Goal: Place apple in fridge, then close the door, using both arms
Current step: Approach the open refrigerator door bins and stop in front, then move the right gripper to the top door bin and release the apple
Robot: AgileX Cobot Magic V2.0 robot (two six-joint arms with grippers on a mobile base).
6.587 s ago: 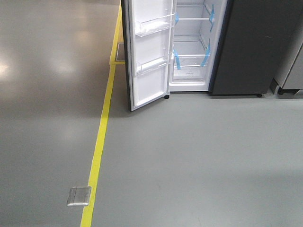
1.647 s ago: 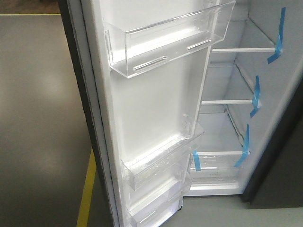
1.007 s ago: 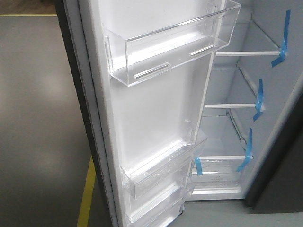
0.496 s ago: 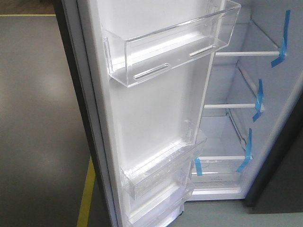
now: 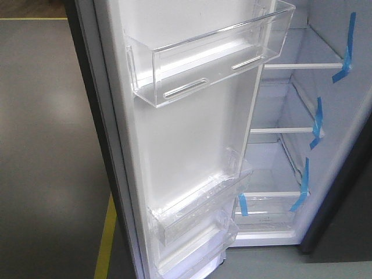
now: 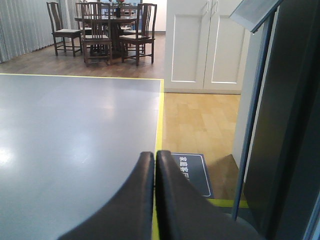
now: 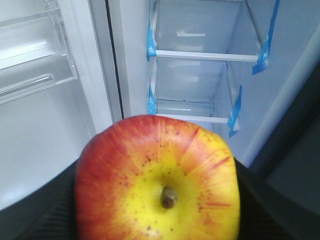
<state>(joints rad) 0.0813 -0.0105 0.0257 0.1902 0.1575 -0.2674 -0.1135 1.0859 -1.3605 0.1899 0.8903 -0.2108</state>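
Apple [image 7: 157,175] gripped in my right tool [image 7: 157,210], before the open fridge [image 5: 285,99].
It clamps the apple's sides, stem toward the camera, short of the shelves [image 7: 205,55]. The door [image 5: 186,139] stands wide open. My left tool [image 6: 154,167] is closed tight, holding nothing, over the floor [image 6: 75,125].

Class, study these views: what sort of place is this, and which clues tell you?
Probably a staged test space, not a real home: the open fridge stands on a grey floor edged by a yellow line, its shelves carry blue tape strips, and dining chairs sit beyond.
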